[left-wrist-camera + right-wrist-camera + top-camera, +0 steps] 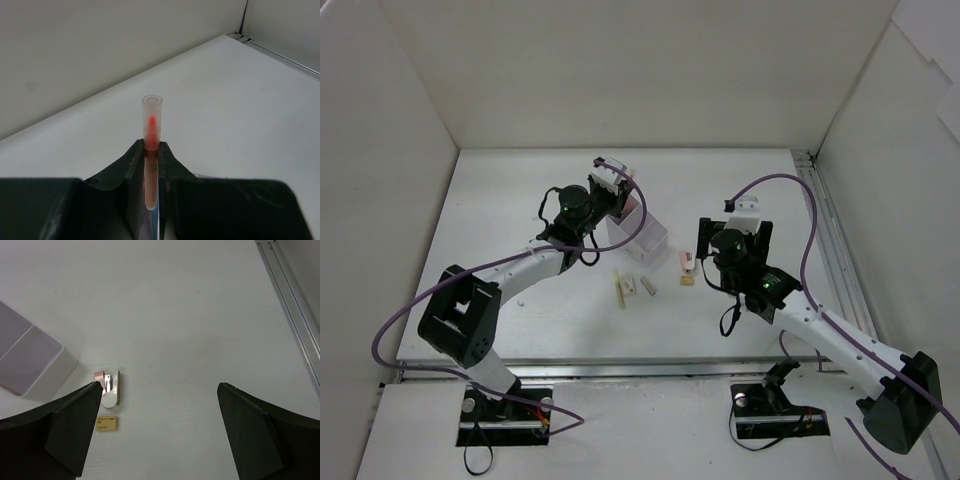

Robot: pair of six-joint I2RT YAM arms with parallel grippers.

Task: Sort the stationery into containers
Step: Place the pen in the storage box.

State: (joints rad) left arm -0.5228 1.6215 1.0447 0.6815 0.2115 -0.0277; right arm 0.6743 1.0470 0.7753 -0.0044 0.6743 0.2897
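left hand (151, 147) clamped on pink pen (152, 125), by the box (655, 238) far edge | step: likely binning the pen; next needs lining up over a compartment, then release | right hand (160, 386) spread wide above pinkish stapler (99, 376) and tan eraser (107, 423) on counter (175, 315)

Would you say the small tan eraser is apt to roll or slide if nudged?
It likely won't roll: the tan eraser is a flat block lying flush. Being small, it probably slides easily on the smooth white table.
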